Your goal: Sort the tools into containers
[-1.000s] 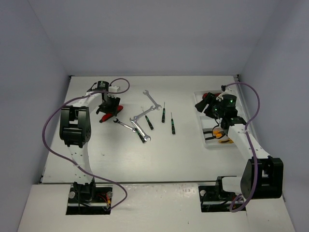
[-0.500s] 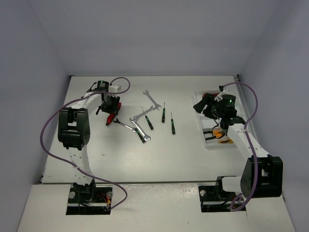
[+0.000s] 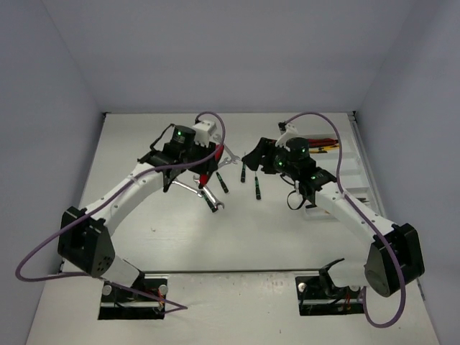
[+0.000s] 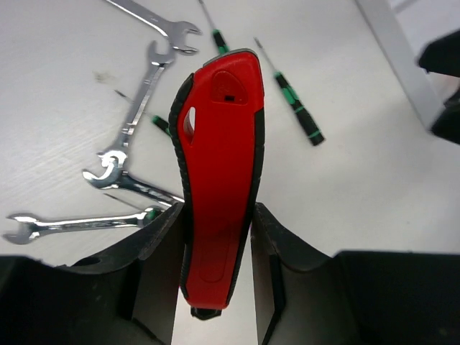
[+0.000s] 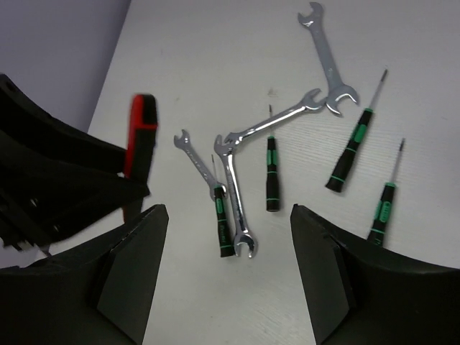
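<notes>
Closest to me the bench lies bare in front of the arm bases. A little beyond is the loose heap: silver wrenches crossed over one another, with thin green-and-black screwdrivers among and beside them.

The left arm and right arm both lean over that same patch, their heads near each other, and that is my worry. The tray sits off to the right, past the right arm's head. I reckon carrying anything across means brushing close by it, and a knock looks possible.

The other risk is the hold itself. The red-handled cutter is pinched around its middle, with an end jutting out on each side of the fingers. A quick swing could let it pivot or slide out onto the wrenches underneath.

The left tool is pressed in on that cutter, a finger against each side of the red grip, and the cutter is lifted clear of the bench. The right tool stands spread wide with nothing between its fingers, hovering above the heap and touching none of it. Farther off, coloured handles show in the tray, too small to name.
</notes>
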`<state>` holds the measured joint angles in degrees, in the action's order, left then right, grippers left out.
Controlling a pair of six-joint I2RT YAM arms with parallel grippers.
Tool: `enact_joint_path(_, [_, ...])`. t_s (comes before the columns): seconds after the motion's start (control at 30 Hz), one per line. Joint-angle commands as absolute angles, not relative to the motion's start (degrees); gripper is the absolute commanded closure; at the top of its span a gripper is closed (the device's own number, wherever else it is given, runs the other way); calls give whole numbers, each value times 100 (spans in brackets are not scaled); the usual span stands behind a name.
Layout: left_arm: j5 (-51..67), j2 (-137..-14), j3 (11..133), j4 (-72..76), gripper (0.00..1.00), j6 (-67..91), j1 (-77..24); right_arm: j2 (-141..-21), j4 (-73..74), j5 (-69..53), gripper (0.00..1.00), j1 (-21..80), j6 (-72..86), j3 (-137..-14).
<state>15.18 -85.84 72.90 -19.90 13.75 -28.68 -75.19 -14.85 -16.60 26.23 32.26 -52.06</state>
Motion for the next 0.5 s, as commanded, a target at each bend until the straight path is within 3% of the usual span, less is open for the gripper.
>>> enact_joint_path(0.0, [1228, -8022, 6943, -1309, 100, 2198, -3210, -7582, -2313, -1053, 34, 3209, 3466, -5739])
enact_joint_path(0.47, [1098, -7385, 6353, -642, 100, 2377, -3716, -8232, -2643, -850, 35, 3704, 3566, -6060])
